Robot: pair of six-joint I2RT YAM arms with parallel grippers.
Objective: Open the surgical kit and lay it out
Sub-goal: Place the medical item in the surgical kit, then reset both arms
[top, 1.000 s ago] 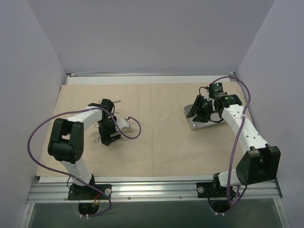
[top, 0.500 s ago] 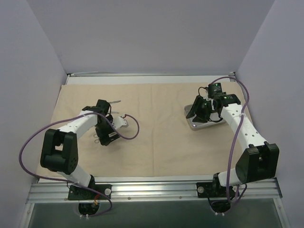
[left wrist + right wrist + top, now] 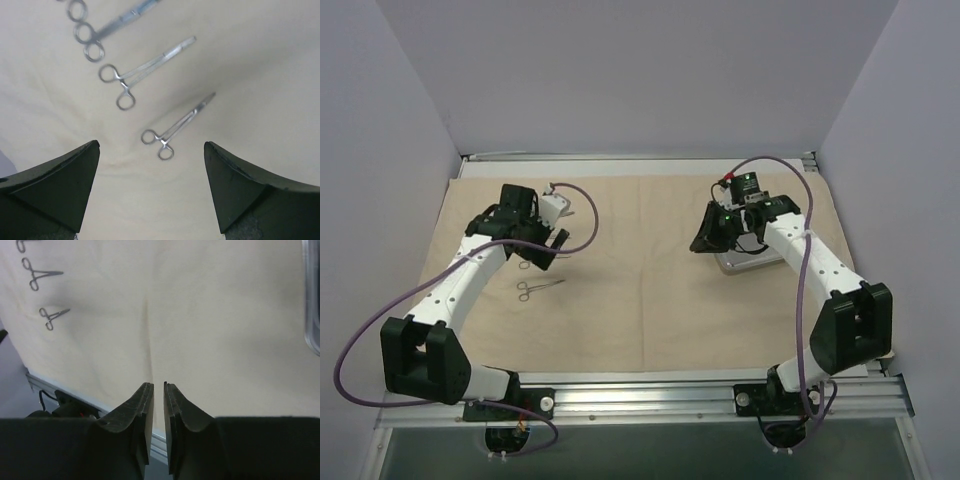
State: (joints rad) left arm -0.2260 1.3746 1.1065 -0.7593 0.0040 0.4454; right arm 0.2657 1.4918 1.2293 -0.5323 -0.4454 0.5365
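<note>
The beige cloth wrap (image 3: 640,300) lies spread flat over the table. Several silver ring-handled instruments lie on its left part; one instrument (image 3: 540,287) shows whole from above. In the left wrist view the nearest instrument (image 3: 176,127) lies just ahead of my fingers, with another instrument (image 3: 145,70) beyond it. My left gripper (image 3: 538,242) (image 3: 151,150) hovers above them, open wide and empty. The steel tray (image 3: 760,264) sits at the right; its rim (image 3: 312,315) edges the right wrist view. My right gripper (image 3: 704,236) (image 3: 158,386) hangs left of the tray, its jaws a narrow slit apart, holding nothing.
Three instruments (image 3: 50,317) show far off in the right wrist view. The metal rail (image 3: 640,400) runs along the table's near edge. Grey walls close in the back and both sides. A purple cable (image 3: 585,215) loops off the left wrist.
My left arm swung back and to the left, uncovering an instrument on the cloth. My right gripper moved left off the tray and its jaws narrowed.
</note>
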